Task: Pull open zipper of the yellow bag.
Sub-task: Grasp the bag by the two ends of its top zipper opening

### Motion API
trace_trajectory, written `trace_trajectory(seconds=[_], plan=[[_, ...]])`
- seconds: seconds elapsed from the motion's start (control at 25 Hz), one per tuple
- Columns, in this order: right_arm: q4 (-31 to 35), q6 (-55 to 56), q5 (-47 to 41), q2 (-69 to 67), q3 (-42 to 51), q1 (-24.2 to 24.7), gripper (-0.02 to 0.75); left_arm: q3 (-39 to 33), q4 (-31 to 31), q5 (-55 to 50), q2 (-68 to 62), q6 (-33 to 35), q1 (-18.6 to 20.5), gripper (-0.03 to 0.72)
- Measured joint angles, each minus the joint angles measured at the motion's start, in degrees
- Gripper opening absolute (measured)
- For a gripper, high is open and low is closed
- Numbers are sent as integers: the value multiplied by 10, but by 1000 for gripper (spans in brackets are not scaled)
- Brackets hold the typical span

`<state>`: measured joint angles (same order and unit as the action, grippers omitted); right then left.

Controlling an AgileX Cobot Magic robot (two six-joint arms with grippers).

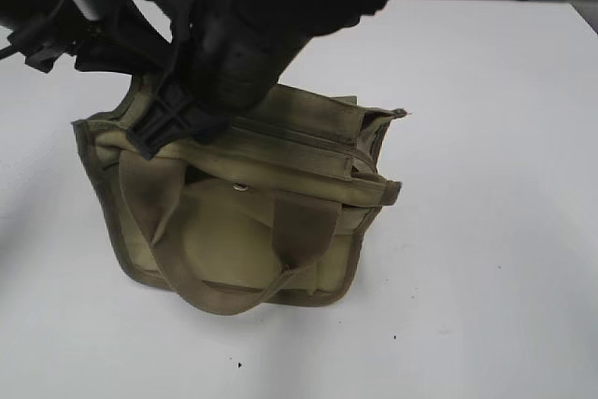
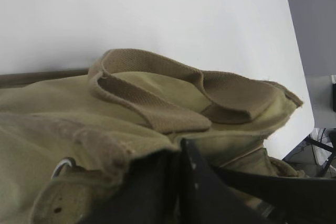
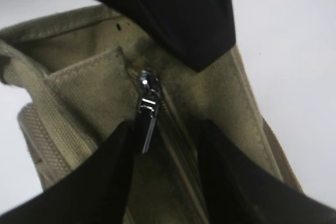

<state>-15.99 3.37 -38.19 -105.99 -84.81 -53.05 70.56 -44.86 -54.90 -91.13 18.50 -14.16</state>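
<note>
Zipper (image 3: 170, 129) along the top of the yellow bag (image 1: 243, 221), which stands on the white desk (image 1: 486, 259). Right fingers (image 3: 163, 145) apart, straddling the silver pull tab (image 3: 147, 114); left fingers (image 2: 181, 182) clamped on the bag's end. Close squarely on the tab, then draw along the teeth.

Pull tab (image 3: 146, 113) between hand's (image 3: 163, 145) fingers

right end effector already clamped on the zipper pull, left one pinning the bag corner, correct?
Not clamped. In the right wrist view the right end effector stands open, and the zipper pull hangs free between its fingers. The left end effector does pin the bag corner.
</note>
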Motion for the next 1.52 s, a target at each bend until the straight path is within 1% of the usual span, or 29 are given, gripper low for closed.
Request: trace_trajectory(seconds=[0.28, 0.36, 0.52, 0.72, 0.76, 0.96, 1.28, 1.4, 1.52], plan=[[-4, 18, 23, -8, 0, 0, 341, 0, 4, 2, 0, -2, 1, 28], [-6, 20, 26, -9, 0, 0, 322, 0, 4, 2, 0, -2, 1, 28], [-19, 22, 27, -14, -2, 0, 204, 0, 2, 1, 0, -2, 3, 28], [-23, 11, 28, -16, -2, 0, 14, 0, 1, 0, 0, -3, 5, 28], [-23, 3, 28, -16, -2, 0, 2, 0, 1, 0, 0, -3, 5, 28], [-23, -28, 3, -8, -2, -1, 2, 0, -5, -6, 0, -3, 4, 28], [-17, -61, -92, 24, -3, 0, 2, 0, -12, -20, 0, -2, -1, 28], [-1, -72, -131, 33, -3, 14, 2, 0, -12, -22, 0, -2, -3, 28], [31, -85, -181, 43, -3, 43, 2, 0, -11, -20, 0, -2, -3, 28]])
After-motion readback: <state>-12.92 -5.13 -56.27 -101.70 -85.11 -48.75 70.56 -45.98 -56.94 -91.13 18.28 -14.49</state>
